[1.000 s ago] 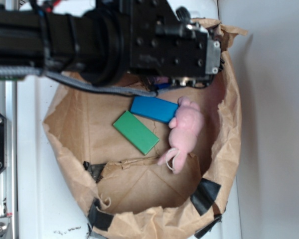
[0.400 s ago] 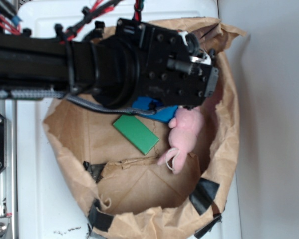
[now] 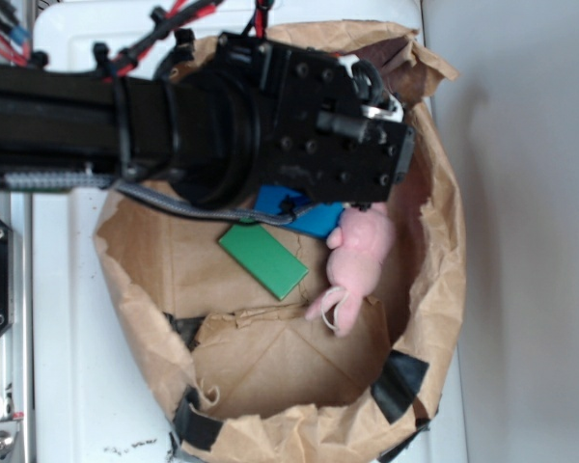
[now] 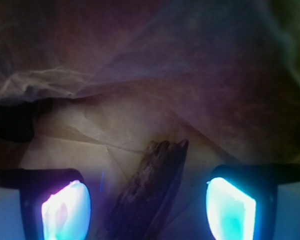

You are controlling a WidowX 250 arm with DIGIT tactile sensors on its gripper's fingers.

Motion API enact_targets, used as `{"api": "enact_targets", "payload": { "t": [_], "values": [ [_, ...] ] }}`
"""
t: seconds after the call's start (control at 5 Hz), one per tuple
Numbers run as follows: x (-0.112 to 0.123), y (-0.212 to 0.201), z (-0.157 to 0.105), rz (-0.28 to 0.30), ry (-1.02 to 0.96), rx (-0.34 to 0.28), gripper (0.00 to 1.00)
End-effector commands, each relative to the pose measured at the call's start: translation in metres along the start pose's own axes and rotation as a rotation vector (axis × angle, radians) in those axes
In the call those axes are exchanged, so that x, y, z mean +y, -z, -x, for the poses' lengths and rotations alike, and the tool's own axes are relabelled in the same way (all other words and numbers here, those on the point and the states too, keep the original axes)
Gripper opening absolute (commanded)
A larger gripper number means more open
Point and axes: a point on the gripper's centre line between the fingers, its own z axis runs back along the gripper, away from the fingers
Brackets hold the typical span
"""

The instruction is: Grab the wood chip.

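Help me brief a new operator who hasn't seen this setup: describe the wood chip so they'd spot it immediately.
Start at the brown paper bag with rolled-down walls. The wood chip lies on its paper floor, seen only in the wrist view, between the open pincer's two glowing fingertips. It is dark, rough, splintery and pointed, unlike the smooth green block, blue block and soft pink plush toy.

surface: you see a white tabletop (image 3: 77,386) with dark specks near its lower edge | right: a plain pale grey wall (image 3: 531,241) carrying a soft shadow | left edge: a silver aluminium rail (image 3: 5,424) | light: even, diffuse
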Motion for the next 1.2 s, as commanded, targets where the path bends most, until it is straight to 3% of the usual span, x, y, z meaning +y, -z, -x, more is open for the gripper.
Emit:
{"api": "enact_targets", "payload": {
  "t": [0.0, 0.4, 0.6, 0.8, 1.0],
  "values": [
    [0.001, -0.013, -0.023, 0.051, -0.04, -0.039, 1.0],
    [0.007, 0.024, -0.001, 0.1, 0.026, -0.113, 1.0],
    [0.007, 0.026, 0.0, 0.106, 0.024, -0.109, 0.29],
    [0.005, 0.019, -0.003, 0.103, 0.008, -0.08, 0.0],
    [0.004, 0.012, -0.006, 0.111, 0.012, -0.05, 0.0]
  ]
}}
